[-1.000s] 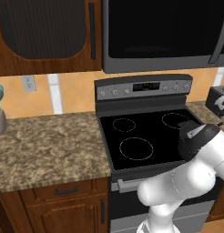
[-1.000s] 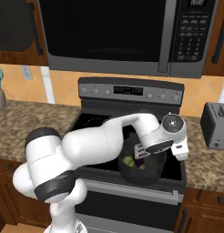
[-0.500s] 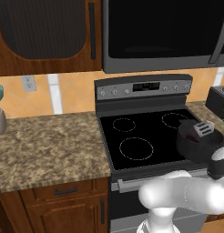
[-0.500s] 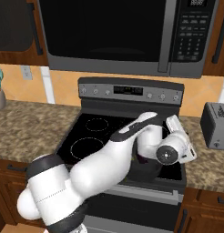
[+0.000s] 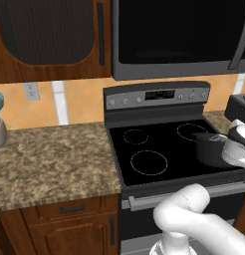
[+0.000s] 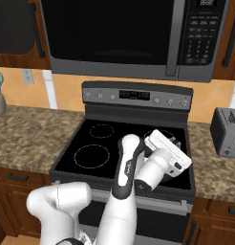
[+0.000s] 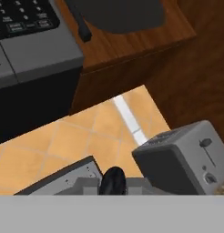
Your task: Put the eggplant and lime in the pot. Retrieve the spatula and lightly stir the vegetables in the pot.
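**Gripper.** In the hand view, the gripper (image 7: 114,181) is seen with its grey fingers apart and the black end of the spatula handle between them. The jaws are to be treated as partly open, closed around the handle. The hand is tilted upward, away from the cooktop.

**Pot.** The pot (image 5: 209,149) is located on the front right area of the stove (image 5: 169,149), partly covered by the white wrist in the left base view. Its contents are hidden.

**Handling.** The spatula is judged to be light and stiff, with a thin, smooth handle that is liable to twist in the grip. It should be taken across the handle near mid-length, with the slotted head left free. The eggplant and lime are judged to be glossy and prone to rolling, so only light stirring pressure is advised. The pot is tall-sided and could be shifted by a hard sideways push.

**Background.** Beyond the stove, a toaster (image 7: 182,159) stands on the counter against the tiled backsplash (image 7: 86,136). A microwave (image 6: 114,38) is mounted above.
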### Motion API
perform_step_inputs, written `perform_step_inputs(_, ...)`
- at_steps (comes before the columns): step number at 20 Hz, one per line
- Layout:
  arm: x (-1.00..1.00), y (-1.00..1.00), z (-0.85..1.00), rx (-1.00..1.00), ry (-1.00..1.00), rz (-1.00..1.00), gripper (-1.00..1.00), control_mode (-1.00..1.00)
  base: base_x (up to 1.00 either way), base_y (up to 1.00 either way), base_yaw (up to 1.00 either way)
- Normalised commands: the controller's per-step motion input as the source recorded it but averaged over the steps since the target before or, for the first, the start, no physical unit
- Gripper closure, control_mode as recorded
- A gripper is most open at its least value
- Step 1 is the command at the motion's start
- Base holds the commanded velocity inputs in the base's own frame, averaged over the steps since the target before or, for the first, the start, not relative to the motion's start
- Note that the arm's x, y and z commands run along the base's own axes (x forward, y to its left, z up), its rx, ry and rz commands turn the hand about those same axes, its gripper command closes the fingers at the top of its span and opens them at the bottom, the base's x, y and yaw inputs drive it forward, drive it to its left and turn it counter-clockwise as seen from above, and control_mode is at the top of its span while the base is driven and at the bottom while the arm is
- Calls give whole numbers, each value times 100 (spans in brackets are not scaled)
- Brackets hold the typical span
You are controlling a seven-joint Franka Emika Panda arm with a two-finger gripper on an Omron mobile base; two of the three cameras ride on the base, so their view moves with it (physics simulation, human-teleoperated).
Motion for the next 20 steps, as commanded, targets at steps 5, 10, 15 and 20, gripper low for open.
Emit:
perform_step_inputs(5, -32, 38, 40, -31, 0, 0, 100, -100, 0, 0, 0)
perform_step_inputs(10, 0, 19, 58, -31, -1, 0, 100, -100, 0, 0, 0)
perform_step_inputs(15, -10, 27, 10, -21, 9, 0, 100, -100, 0, 0, 0)
perform_step_inputs(20, -7, 29, 0, -9, 26, 0, 100, -100, 0, 0, 0)
